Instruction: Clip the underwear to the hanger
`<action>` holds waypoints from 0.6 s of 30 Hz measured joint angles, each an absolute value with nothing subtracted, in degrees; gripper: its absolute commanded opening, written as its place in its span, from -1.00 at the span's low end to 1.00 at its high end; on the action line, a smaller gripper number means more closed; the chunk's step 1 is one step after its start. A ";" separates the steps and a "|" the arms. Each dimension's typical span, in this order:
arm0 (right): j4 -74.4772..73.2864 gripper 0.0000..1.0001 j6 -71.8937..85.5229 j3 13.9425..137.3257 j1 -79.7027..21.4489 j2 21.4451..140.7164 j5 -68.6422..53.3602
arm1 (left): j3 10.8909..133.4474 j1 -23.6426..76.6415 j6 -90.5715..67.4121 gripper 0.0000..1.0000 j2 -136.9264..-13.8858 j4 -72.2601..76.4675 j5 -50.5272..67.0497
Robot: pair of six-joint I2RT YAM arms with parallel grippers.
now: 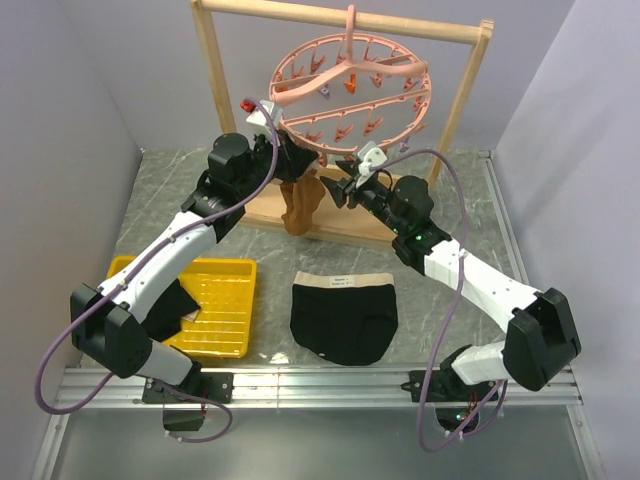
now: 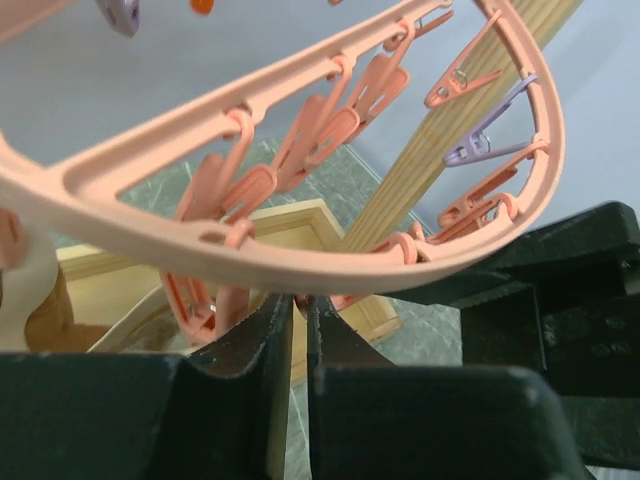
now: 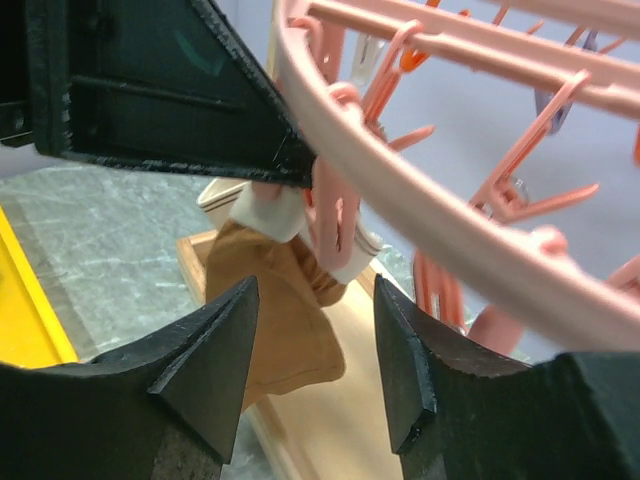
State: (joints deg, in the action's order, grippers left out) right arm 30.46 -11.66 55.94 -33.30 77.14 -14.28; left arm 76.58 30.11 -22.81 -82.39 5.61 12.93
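- Brown underwear up at hanger's ring; black pair laid flat on table point(image 1: 160, 200), held by neither arm.
- Left gripper point(image 2: 301, 305) nearly closed, only slit left, tips at ring underside. Hold on peg cannot be told.
- Right gripper point(image 3: 312, 330) half open, nothing held; brown garment point(image 3: 280, 310) seen beyond.
- Risks: free-hanging ring swung if pushed, peg lost; garment knocked off; grippers crowded, collision possible.

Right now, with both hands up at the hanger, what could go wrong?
1. The brown underwear is up at the hanger's pegs, and its clipping is still under way.
2. The left hand is almost closed just under the ring of the hanger; a pull could make it swing.
3. The open right hand is close to the peg holding the brown garment; a bump might drop it.
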 measured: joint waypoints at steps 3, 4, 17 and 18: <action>30.48 0.15 -11.86 57.87 -33.23 78.46 -14.63 | 77.56 29.82 -22.17 -0.82 -82.52 5.26 14.59; 30.48 0.15 -11.88 58.50 -33.23 78.98 -14.72 | 77.87 29.80 -22.09 -0.84 -82.65 5.23 15.11; 29.63 -0.31 -12.78 62.57 -33.08 83.02 -16.19 | 79.40 29.43 -21.71 -0.92 -84.27 3.53 17.28; 29.58 -0.39 -12.95 62.65 -32.95 83.09 -16.14 | 79.40 29.36 -21.71 -0.92 -84.27 3.38 17.47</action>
State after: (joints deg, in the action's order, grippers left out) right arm 29.58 -12.95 62.65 -32.95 83.09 -16.14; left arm 79.40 29.36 -21.71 -84.27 3.38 17.47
